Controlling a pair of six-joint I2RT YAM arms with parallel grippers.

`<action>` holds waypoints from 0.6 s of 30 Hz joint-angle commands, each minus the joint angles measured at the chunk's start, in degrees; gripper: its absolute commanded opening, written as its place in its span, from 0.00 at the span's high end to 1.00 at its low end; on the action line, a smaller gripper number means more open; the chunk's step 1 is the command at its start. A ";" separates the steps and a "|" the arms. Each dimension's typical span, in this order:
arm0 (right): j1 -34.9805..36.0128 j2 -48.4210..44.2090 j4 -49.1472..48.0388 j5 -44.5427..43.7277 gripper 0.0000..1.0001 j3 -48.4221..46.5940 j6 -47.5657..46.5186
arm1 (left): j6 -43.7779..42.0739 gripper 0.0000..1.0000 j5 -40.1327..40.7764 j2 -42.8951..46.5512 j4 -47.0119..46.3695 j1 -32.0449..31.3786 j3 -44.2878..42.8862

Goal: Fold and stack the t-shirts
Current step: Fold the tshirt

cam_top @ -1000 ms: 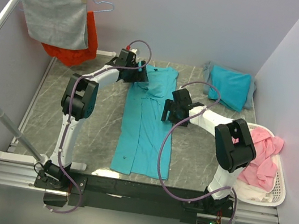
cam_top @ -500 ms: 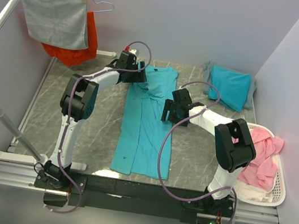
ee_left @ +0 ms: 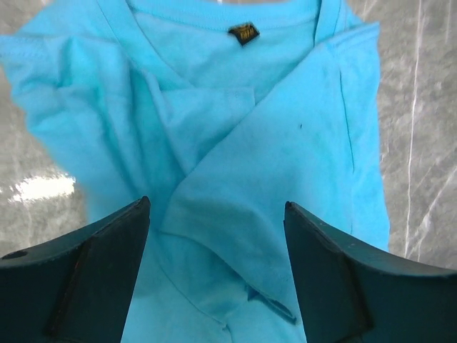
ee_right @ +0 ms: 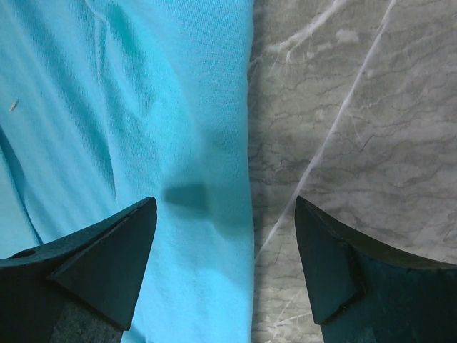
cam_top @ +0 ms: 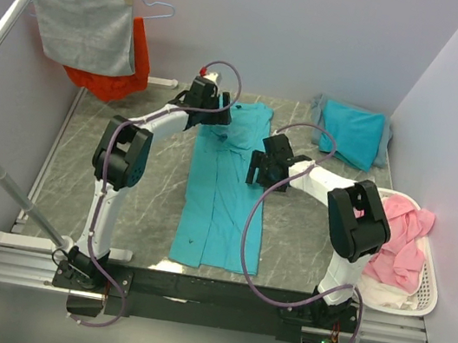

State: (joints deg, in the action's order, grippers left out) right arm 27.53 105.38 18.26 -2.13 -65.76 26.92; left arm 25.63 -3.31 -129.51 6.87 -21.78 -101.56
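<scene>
Left gripper (ee_left: pixel 216 207) above collar end of t-shirt (cam_top: pixel 223 206), jaws apart.

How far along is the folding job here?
Done: two folded t-shirts sit stacked at the far right. In hand: a third t-shirt lies narrowed lengthwise, left gripper open near its collar, right gripper open at its right edge. Left: cross-folds, then stacking.

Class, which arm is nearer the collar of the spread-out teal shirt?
Left. The left arm is over the top of the shirt, the collar just ahead of its open jaws. The right arm is farther down the shirt, over its right edge.
</scene>
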 commanded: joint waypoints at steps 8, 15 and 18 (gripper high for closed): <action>0.33 2.37 0.02 0.64 0.16 -1.83 -0.29 | -2.42 0.23 2.79 4.19 -4.27 -1.07 0.94; 0.33 2.72 0.63 0.64 0.16 -1.92 -0.72 | -0.49 0.35 0.06 -1.17 -2.39 -0.98 -4.25; 0.42 2.46 0.28 0.46 0.16 -1.22 -0.73 | -0.58 0.35 0.15 -2.32 -1.43 -0.98 -5.31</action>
State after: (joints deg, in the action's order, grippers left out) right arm 27.53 106.13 18.33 -2.04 -66.63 26.59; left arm 24.71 -2.17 -129.67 5.04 -22.59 -103.81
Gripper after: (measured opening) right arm 0.840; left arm 0.653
